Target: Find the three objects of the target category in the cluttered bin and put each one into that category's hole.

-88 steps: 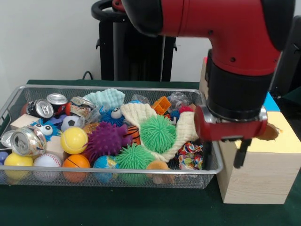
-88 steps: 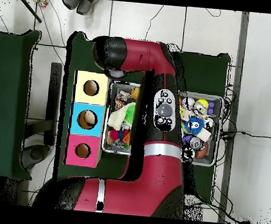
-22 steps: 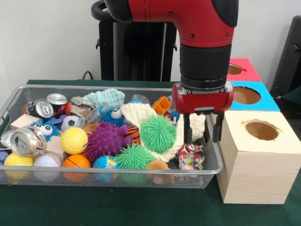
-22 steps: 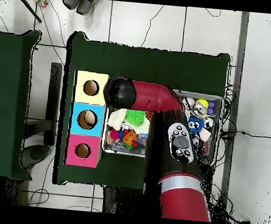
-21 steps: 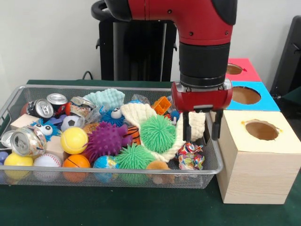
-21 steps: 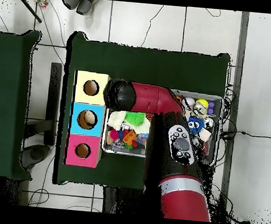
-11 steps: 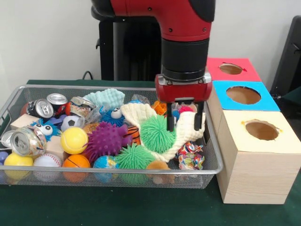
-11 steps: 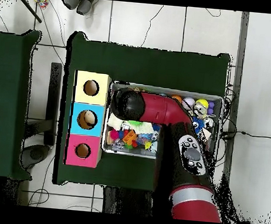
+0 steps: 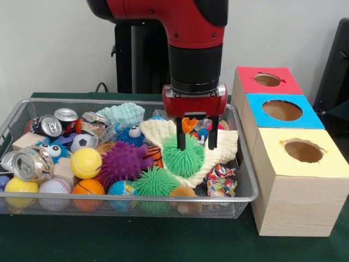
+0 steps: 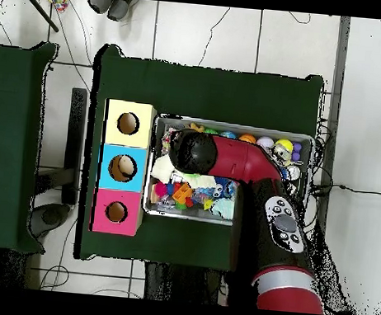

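Over the bin: I have the gripper (image 9: 196, 143) hanging with its two fingers spread apart and empty, left tip over the green spiky ball (image 9: 182, 155), right tip over the cloth beside it
Target's place: that green ball sits on a cream cloth (image 9: 218, 148) near the right end of the wire bin (image 9: 246, 180); a second green spiky ball (image 9: 155, 183) and a purple spiky ball (image 9: 124, 161) lie just beside it, toward the front and left
Holes: three boxes stand right of the bin, yellow-topped (image 9: 305, 155) nearest, then blue (image 9: 283, 110), then red (image 9: 267, 80); I judge the spiky balls to be the category, though nothing shows which hole is theirs
Risk, as I judge it: soft spines could let the ball squirm out of a shallow pinch, and a finger pressed low could snag the cloth and drag it up too
Also at risk: neighbours packed tight may be shoved or lifted along
Hard to see: from overhead the arm (image 10: 227, 161) covers the gripper and the ball entirely; whatever lies under the cloth is hidden
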You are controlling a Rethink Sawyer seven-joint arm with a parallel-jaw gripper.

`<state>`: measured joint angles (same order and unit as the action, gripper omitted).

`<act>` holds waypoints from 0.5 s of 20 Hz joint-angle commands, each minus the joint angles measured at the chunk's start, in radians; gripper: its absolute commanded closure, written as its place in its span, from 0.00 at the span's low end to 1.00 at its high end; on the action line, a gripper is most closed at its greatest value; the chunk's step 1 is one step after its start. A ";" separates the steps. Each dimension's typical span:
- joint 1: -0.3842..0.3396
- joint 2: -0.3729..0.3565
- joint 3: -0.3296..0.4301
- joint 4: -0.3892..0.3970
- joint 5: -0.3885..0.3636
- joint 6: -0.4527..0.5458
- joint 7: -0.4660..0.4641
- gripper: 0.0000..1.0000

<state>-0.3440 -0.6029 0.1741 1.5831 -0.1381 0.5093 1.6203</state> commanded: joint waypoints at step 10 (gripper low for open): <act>0.100 -0.003 -0.075 -0.114 -0.041 0.231 0.086 0.00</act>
<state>-0.2671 -0.6073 0.1176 1.5551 -0.1671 0.5727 1.6203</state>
